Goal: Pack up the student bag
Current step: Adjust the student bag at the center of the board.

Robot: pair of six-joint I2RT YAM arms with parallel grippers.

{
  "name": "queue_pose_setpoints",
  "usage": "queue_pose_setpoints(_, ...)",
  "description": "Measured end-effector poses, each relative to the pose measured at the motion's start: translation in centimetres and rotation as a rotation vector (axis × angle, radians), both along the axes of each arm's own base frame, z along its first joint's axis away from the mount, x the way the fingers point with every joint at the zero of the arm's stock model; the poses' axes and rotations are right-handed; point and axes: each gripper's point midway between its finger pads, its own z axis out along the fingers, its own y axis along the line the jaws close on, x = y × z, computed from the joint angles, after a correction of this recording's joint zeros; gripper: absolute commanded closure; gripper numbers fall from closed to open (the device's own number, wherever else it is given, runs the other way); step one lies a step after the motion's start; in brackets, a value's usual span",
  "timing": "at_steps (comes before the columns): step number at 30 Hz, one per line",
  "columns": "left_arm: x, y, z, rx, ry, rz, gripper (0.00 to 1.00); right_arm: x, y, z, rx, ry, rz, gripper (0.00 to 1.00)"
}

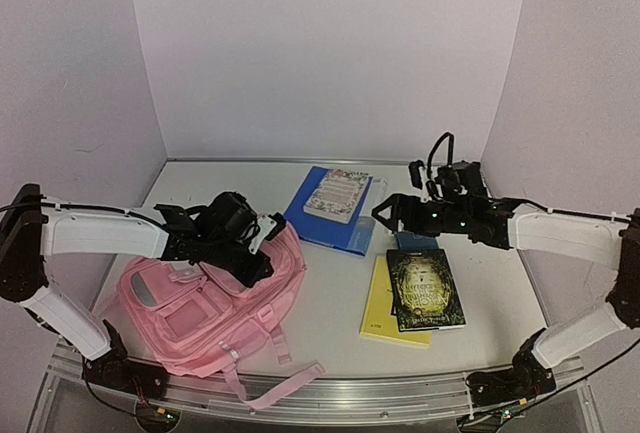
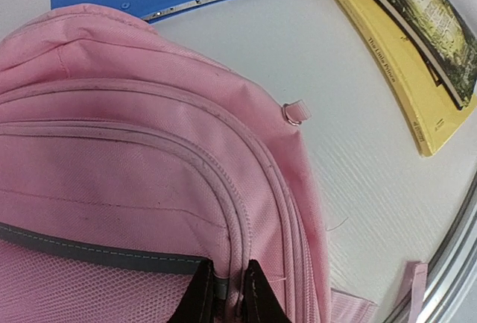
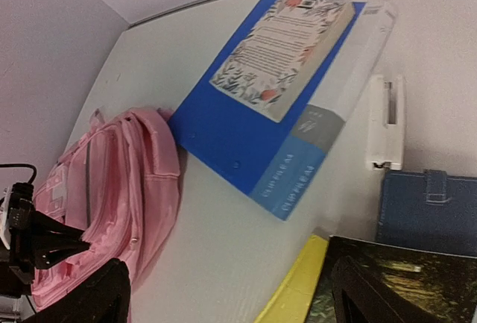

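The student bag [image 1: 210,303] is laid front up on the counter [image 1: 330,283] at the lower left of the top view, with its straps [image 1: 285,385] trailed toward the bottom edge. It is judged soft and light. The fabric is slumped and creased, so it would likely sag if lifted by one corner, and its mouth is unlikely to stay open unaided. The firmest holds are judged to be the corded zip seams, the zip pulls and the straps.

The left hand [image 2: 228,293] is seen at the bottom of its wrist view, closed almost fully on a zip seam of the bag. Whether a pull is caught cannot be told. The right hand [image 3: 235,293] is spread wide with nothing in it, near the dark book [image 1: 425,288] and the yellow book [image 1: 380,313] at centre right.
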Motion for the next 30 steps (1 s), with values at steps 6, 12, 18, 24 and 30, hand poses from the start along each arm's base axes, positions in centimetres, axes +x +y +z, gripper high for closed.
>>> queue_pose_setpoints(6,-0.8,-0.8,3.2,-0.141,0.056,0.068,0.32,-1.1,6.9,-1.0,0.053,0.045,0.128,0.16)
queue_pose_setpoints(12,2.6,2.2,5.2,-0.234,0.128,0.314,0.22,-1.2,12.3,-4.9,0.037,0.121,0.215,0.23)
queue_pose_setpoints(18,4.9,8.6,4.7,-0.265,0.215,0.611,0.09,-0.6,16.5,-7.8,0.022,0.155,0.268,0.35)
queue_pose_setpoints(24,4.6,14.8,4.7,-0.349,0.265,0.825,0.01,0.4,19.2,-10.7,0.02,0.185,0.303,0.57)
queue_pose_setpoints(30,3.0,16.2,1.8,-0.352,0.363,0.899,0.0,0.1,21.0,-11.7,0.024,0.193,0.344,1.0)
